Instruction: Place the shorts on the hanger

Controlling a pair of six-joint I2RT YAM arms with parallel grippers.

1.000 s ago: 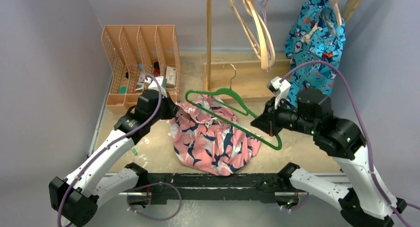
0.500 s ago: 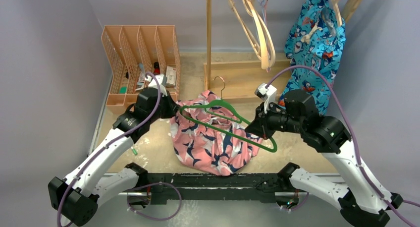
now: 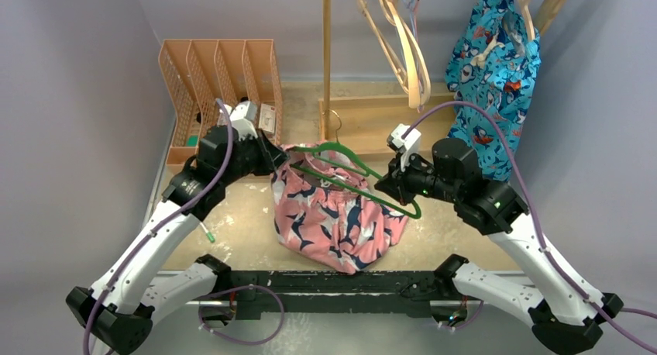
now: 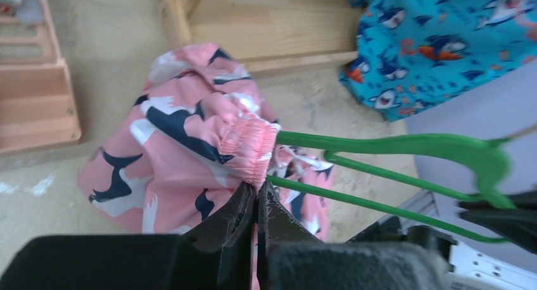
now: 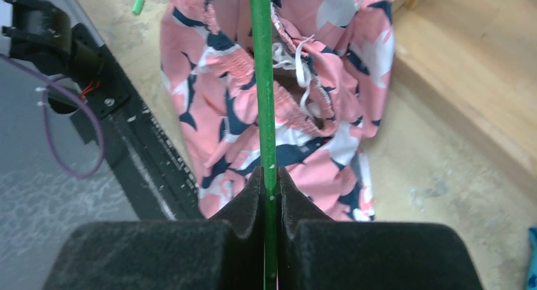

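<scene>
Left tool (image 4: 256,192) clamps shorts (image 4: 177,144); right tool (image 5: 270,176) clamps hanger (image 5: 261,81), long axis running frame-left into them.

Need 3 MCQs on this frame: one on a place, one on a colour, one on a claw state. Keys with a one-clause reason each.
1. Where is the blue printed garment?
A) hanging at the back right
B) folded at the near left edge
C) spread flat mid-table

2. What colour is the hanger in the right claw?
A) pink
B) green
C) pale wood

3. What is the left claw doing?
A) open, above bare table
B) shut on the waistband of the shorts
C) shut on the hanger's hook

Key:
1 A: the top view shows it hanging up at the back right.
2 B: the right wrist view shows a thin green bar pinched in that claw.
3 B: the left wrist view shows its tips closed on the gathered pink elastic.
</scene>
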